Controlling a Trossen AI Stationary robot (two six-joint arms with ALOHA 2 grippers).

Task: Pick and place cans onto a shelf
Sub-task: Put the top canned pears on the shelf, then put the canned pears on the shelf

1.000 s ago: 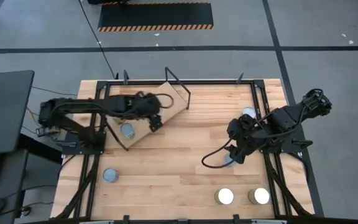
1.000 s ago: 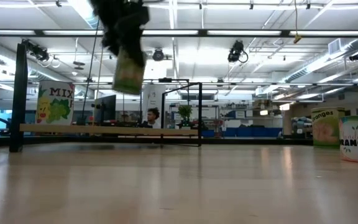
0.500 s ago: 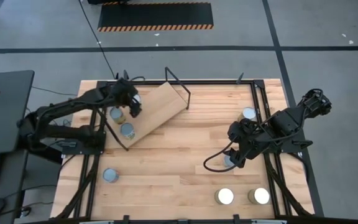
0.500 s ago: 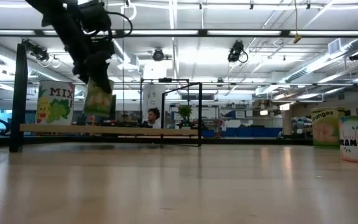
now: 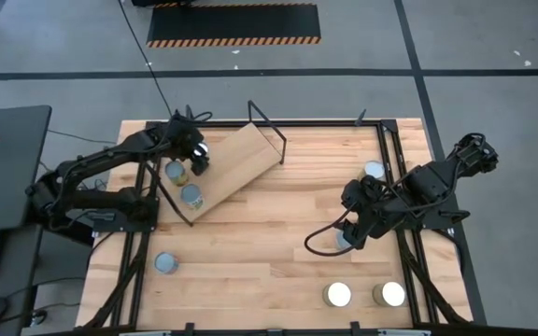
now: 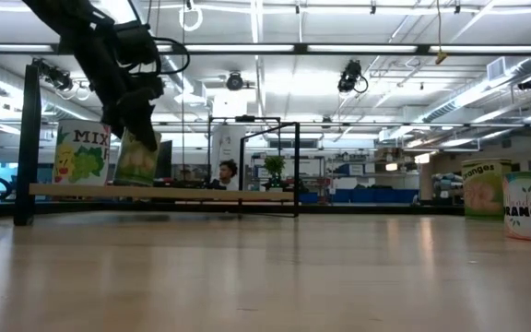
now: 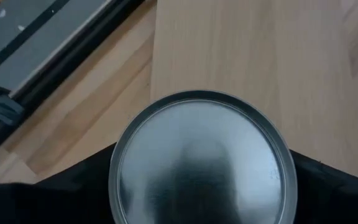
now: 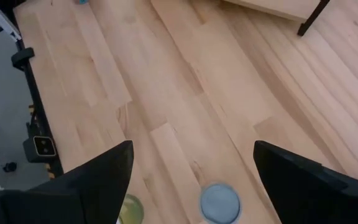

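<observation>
1. Slatted tabletop (image 5: 278,243) carries the shelf (image 5: 241,161) at far left, two cans (image 5: 184,183) already on it.
2. Left gripper (image 5: 197,159) is clamped on a can (image 7: 201,158) above the shelf's left end; letting go while it is tilted could topple it into its neighbours.
3. Right gripper (image 8: 191,180) hovers with fingers apart over a blue-topped can (image 8: 220,201) at right; an off-centre descent could knock it over.

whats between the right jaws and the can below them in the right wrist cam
Nothing: in the right wrist view only bare tabletop planks lie between the open right gripper and the blue-topped can ahead of it.
</observation>
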